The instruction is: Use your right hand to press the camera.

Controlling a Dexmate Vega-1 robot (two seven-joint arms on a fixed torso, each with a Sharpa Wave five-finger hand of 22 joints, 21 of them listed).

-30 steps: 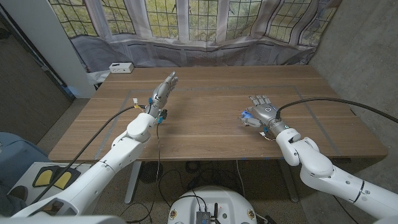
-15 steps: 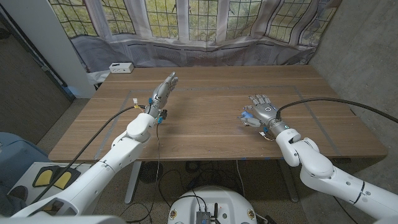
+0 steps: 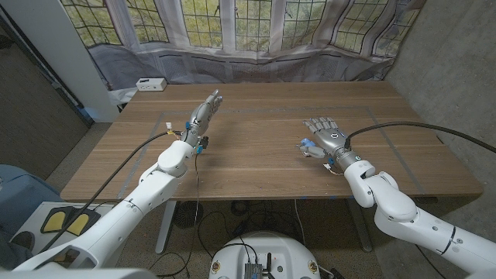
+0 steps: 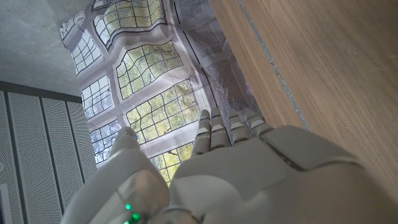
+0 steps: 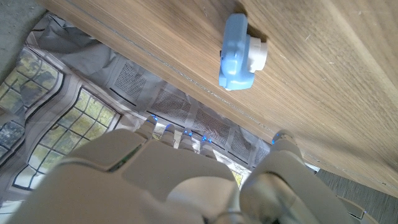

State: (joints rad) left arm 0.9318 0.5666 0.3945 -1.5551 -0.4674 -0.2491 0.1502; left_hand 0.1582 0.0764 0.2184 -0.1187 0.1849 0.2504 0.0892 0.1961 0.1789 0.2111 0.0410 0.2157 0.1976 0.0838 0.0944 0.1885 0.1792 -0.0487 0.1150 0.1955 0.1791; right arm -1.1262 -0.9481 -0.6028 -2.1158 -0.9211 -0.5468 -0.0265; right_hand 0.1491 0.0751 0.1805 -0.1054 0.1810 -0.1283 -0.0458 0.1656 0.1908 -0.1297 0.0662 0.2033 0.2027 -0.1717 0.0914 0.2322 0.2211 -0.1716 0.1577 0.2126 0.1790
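Note:
A small light-blue toy camera with a white lens lies on the wooden table, right of centre. In the right wrist view the camera sits apart from the hand, untouched. My right hand hovers just right of and partly over it, fingers spread and pointing away from me, holding nothing. The palm side of the same right hand shows in its wrist view. My left hand hovers edge-on above the table's left middle, fingers straight and holding nothing. From its own wrist camera the left hand points toward the windows.
A white box sits at the table's far left corner. A grey curtain hangs behind the far edge. Faint tape lines mark the tabletop, and a black cable runs from the right wrist.
My right hand has stayed nearly in place, and more of the blue camera now shows beside it. The left arm has stayed still.

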